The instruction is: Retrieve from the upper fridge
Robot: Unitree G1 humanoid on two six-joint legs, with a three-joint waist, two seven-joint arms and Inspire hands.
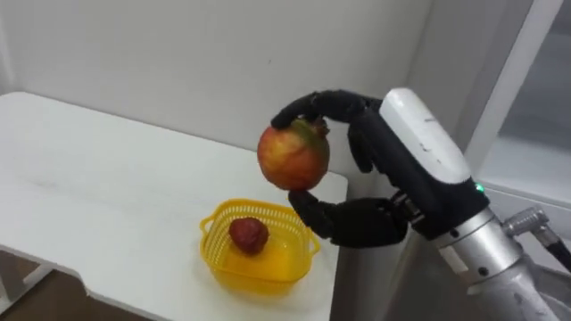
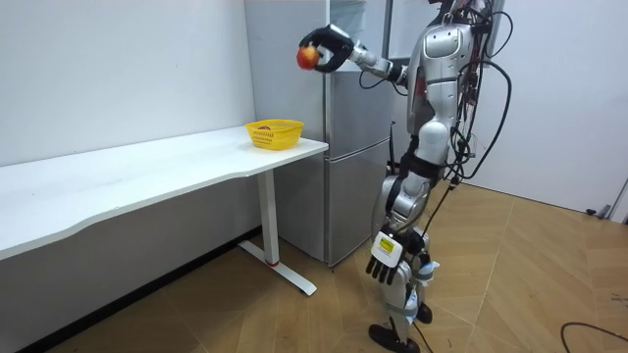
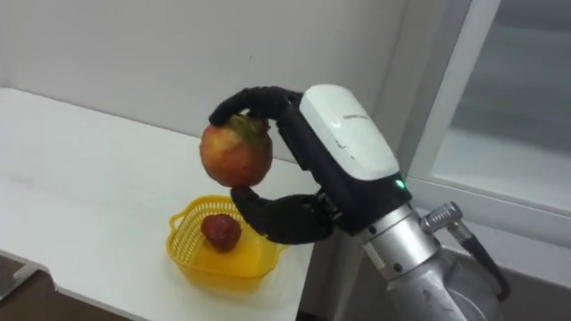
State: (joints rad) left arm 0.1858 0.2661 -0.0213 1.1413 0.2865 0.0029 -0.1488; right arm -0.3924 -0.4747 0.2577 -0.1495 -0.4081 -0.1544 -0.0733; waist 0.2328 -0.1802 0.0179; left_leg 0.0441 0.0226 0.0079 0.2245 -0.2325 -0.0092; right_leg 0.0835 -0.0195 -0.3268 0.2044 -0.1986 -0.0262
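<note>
My right hand [image 1: 419,152] is shut on a round red and yellow fruit [image 1: 293,158], fingers curled over its top and thumb under it. The fruit hangs in the air above a yellow basket [image 1: 211,234] at the right end of the white table [image 1: 89,178]. A small dark red fruit [image 1: 249,234] lies in the basket. In the room view I stand before the grey fridge [image 2: 353,147], right arm raised with the fruit [image 2: 308,57] toward the room view's left. My left hand [image 2: 383,267] hangs at my side, fingers relaxed.
The fridge's pale open upper part [image 3: 500,116] is just right of my right arm. The table runs long to the left along the white wall, and its right corner ends close to the fridge side. Wooden floor lies below.
</note>
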